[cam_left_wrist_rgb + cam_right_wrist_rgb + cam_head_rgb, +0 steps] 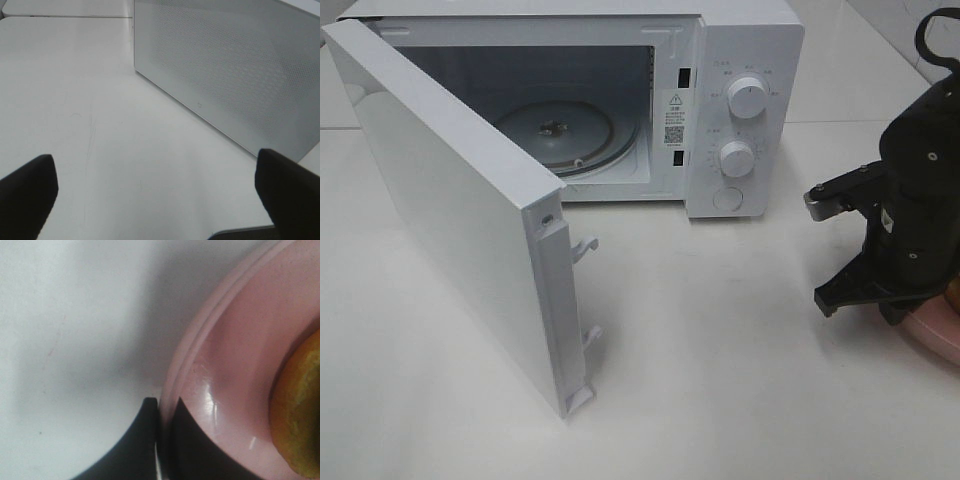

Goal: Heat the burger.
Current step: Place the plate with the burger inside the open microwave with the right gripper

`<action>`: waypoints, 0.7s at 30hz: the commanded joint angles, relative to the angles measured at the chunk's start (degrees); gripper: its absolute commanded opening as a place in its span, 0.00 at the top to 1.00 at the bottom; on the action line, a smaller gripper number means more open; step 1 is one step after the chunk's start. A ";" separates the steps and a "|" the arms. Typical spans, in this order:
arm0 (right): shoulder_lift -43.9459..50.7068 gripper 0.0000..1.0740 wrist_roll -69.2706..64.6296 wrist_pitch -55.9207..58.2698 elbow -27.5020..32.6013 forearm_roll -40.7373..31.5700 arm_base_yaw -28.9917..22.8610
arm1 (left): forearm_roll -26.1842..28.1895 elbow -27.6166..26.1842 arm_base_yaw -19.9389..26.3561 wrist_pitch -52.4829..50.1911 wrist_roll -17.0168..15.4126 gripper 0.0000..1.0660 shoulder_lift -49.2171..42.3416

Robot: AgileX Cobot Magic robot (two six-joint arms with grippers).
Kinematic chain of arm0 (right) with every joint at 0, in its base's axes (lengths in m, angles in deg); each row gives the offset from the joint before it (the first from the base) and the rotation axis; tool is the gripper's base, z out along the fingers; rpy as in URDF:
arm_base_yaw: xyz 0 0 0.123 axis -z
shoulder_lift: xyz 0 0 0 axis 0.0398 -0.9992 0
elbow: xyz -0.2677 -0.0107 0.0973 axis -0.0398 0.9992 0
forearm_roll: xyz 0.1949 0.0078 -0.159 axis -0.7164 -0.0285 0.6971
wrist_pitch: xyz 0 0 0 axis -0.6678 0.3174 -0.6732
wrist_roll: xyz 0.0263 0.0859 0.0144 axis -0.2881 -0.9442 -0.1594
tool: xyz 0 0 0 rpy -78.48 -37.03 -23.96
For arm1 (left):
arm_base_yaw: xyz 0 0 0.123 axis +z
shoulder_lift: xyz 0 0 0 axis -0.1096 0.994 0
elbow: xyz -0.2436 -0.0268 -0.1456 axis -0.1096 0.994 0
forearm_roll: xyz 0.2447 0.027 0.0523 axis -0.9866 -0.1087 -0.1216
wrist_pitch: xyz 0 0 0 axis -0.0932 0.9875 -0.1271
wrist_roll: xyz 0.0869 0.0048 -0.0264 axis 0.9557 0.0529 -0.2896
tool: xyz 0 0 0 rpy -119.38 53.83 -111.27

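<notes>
Right wrist view has the right gripper [162, 407] with its jaws pressed together on the rim of the pink plate [235, 340], one finger outside the lip and one over the dish. The burger [300, 410] lies on that plate, which sits on the bench [720, 380] well apart from the microwave [745, 60], off to its right.

My worry is that thin edge pinch. Lifted from one side, the plate may sag or swivel and let the burger slide off. It could also clip the cavity frame or the open door [450, 220] going in.

The left gripper [155, 200] hangs near the door, jaws spread wide and holding nothing.

Only a curved sliver of bun shows. It looks round, so I judge it has no long axis, and I cannot tell which way it faces.
</notes>
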 commanded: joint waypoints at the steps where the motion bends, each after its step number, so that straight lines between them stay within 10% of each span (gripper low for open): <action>1: 2.86 1.00 -2.86 3.27 2.75 4.58 -1.95 | 0.23 0.17 -0.17 -0.80 -0.34 0.06 -0.06; 21: 19.19 1.00 -2.23 10.14 12.15 6.07 -14.55 | 0.23 0.17 -0.17 -0.80 -0.34 0.06 -0.06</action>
